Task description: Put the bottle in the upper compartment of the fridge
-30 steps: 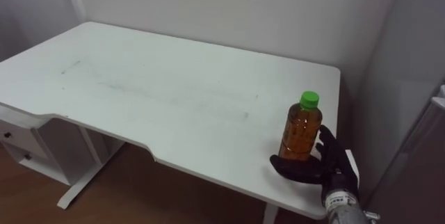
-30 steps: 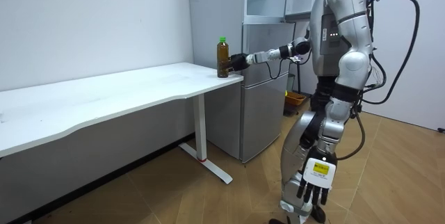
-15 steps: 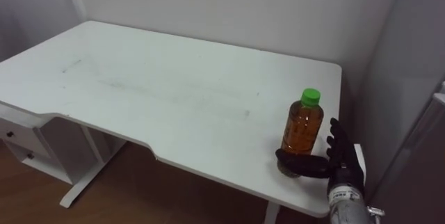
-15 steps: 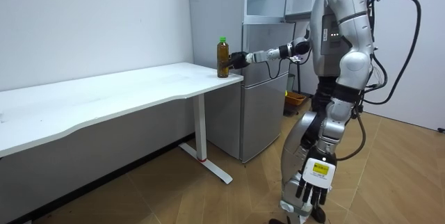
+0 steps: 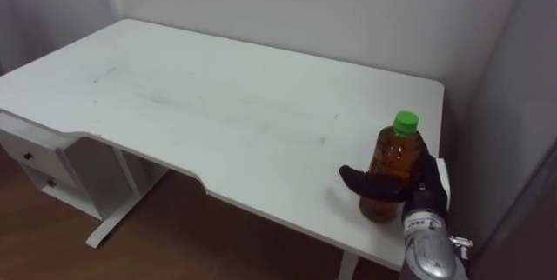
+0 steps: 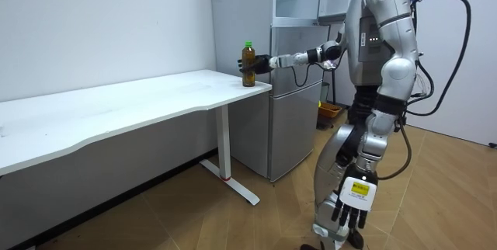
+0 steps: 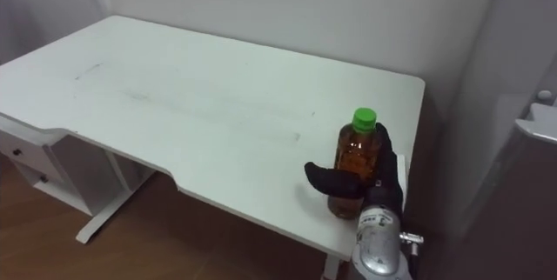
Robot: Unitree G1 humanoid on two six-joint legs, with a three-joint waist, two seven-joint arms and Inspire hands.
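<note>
- R hand (image 5: 428, 191) open round green-capped bottle (image 5: 396, 154) — bottle upright on white surface (image 5: 218, 115).
- L hand (image 6: 347, 213) hung slack.
- To do: grip, lift, carry to fridge (image 6: 293, 110), upper part.

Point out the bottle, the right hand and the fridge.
bottle (image 5: 397, 153), left eye view, on its amber body below the cap.
right hand (image 5: 429, 195), left eye view, on its dark part near the wrist, beside the bottle.
fridge (image 6: 291, 126), room view, on its grey lower part.

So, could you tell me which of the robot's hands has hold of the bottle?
Neither yet: the right hand is open round the green-capped bottle near the table's corner; the left hand hangs open beside its leg.
</note>
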